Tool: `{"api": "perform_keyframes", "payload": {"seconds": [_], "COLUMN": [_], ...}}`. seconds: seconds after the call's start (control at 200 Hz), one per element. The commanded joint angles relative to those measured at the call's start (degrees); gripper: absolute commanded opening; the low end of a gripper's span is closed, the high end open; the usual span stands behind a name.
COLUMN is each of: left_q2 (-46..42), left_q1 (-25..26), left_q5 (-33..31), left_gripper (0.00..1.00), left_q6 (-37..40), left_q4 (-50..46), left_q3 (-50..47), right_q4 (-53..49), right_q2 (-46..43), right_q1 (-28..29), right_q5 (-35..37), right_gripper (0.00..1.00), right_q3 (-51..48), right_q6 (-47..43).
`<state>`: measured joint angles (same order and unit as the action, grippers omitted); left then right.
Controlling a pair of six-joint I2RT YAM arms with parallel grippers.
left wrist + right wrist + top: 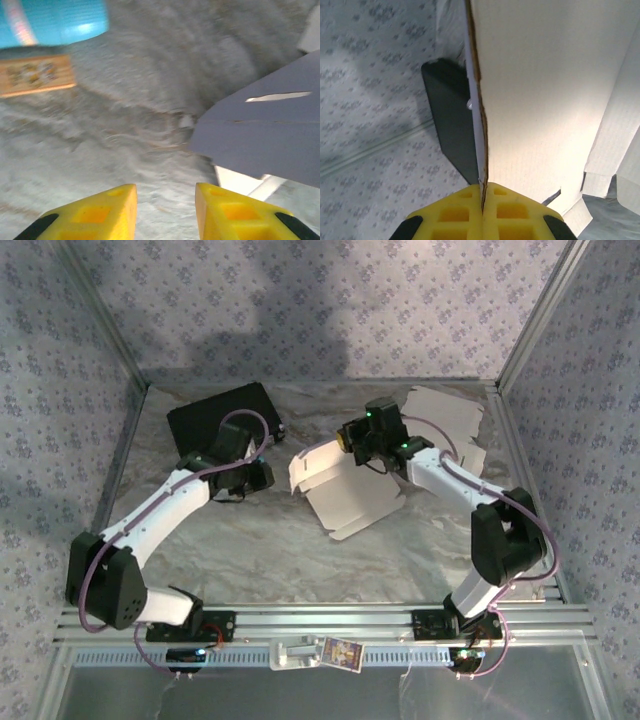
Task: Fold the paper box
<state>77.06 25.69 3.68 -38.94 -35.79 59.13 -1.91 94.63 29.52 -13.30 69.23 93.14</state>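
Right claw (483,187) pinches a thin corrugated flap of the paper box (545,100); left claw (166,195) gapes empty.

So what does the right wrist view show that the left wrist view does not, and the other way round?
Right wrist: the right gripper shut on the edge of the paper box, a black board behind it. Left wrist: the left gripper open over the table, a blue thing beyond. Both: the box and yellow fingers.
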Motion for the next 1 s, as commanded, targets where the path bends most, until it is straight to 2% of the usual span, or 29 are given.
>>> {"api": "perform_keyframes", "payload": {"seconds": [0.0,0.135,0.26,0.385,0.475,0.57,0.785,0.994], "left_q2": [-6.08,-10.39,-12.97,-15.59,-17.83,-19.67,-17.40,-10.61], "left_q1": [-1.19,-3.12,-3.37,-3.33,-1.61,1.96,5.24,6.07], "left_q5": [-6.74,-7.61,-7.06,-4.97,-3.02,-3.68,-0.46,1.84], "left_gripper": [0.36,0.33,0.31,0.30,0.29,0.29,0.29,0.33], "left_q6": [1.80,3.12,3.64,4.15,5.90,9.44,15.29,17.34], "left_q4": [-3.98,-1.37,0.71,4.66,10.89,19.09,40.75,48.50], "left_q3": [-3.63,-10.68,-14.86,-18.65,-22.00,-25.73,-33.94,-33.61], "right_q4": [7.20,9.05,17.50,19.60,22.30,21.13,22.76,23.97], "right_q2": [3.65,7.67,10.22,12.41,12.43,11.99,12.18,12.42], "right_q1": [1.63,1.20,1.15,1.37,1.46,1.18,0.72,0.94], "right_q5": [-5.08,-11.56,-15.73,-19.10,-19.43,-19.85,-21.54,-22.38], "right_gripper": [0.00,0.00,0.00,0.00,0.00,0.00,0.00,0.00], "right_q3": [0.24,1.04,-0.41,-1.93,-3.75,-3.15,-3.81,-3.94], "right_q6": [-3.04,-9.26,-11.62,-13.10,-12.59,-14.14,-14.61,-13.96]}}
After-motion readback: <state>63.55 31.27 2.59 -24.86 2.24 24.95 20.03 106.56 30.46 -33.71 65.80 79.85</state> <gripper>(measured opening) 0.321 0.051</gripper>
